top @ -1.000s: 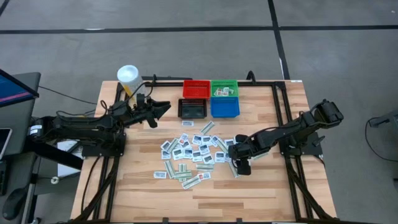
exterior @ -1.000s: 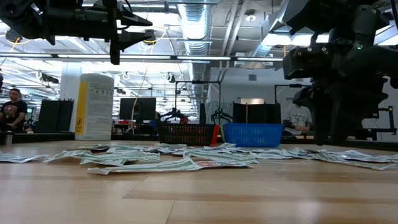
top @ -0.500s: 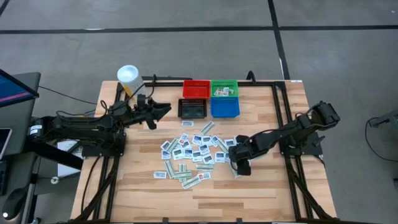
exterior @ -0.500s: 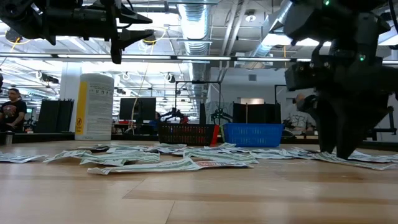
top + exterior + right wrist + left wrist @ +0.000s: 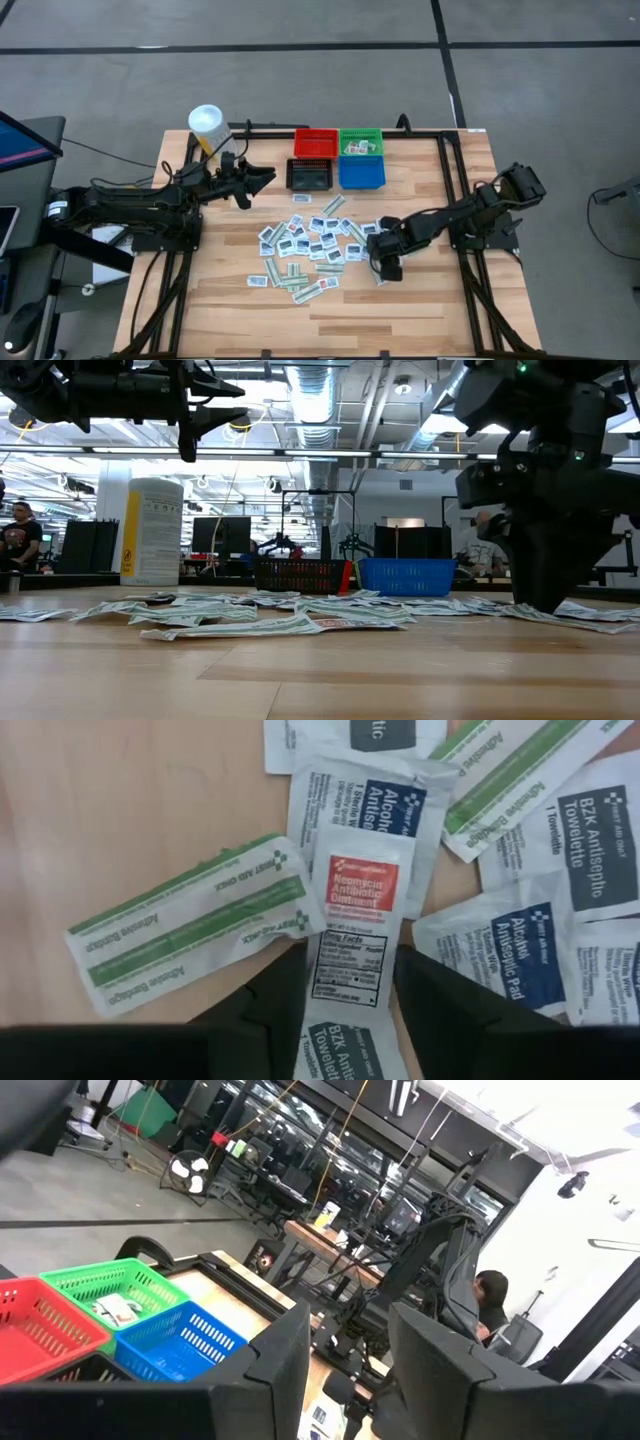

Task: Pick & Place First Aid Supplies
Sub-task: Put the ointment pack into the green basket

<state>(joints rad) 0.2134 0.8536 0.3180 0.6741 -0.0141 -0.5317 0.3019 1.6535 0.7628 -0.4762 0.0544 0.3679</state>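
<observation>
left gripper (image 5: 262, 177): raised near black bin (image 5: 309, 176), fingers apart, empty | first aid supplies (image 5: 305, 245): white squares and green-striped strips scattered mid-table | right gripper (image 5: 350, 982): down at pile's right edge, fingers straddling red-labelled ointment packet (image 5: 357, 920)

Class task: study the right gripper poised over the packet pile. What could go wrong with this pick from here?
1. The right gripper straddles an ointment packet that overlaps an alcohol pad packet; closing might lift both.
2. The flat packet may slip from the fingertips.
3. The green bandage strip lies close and could be nudged.
</observation>
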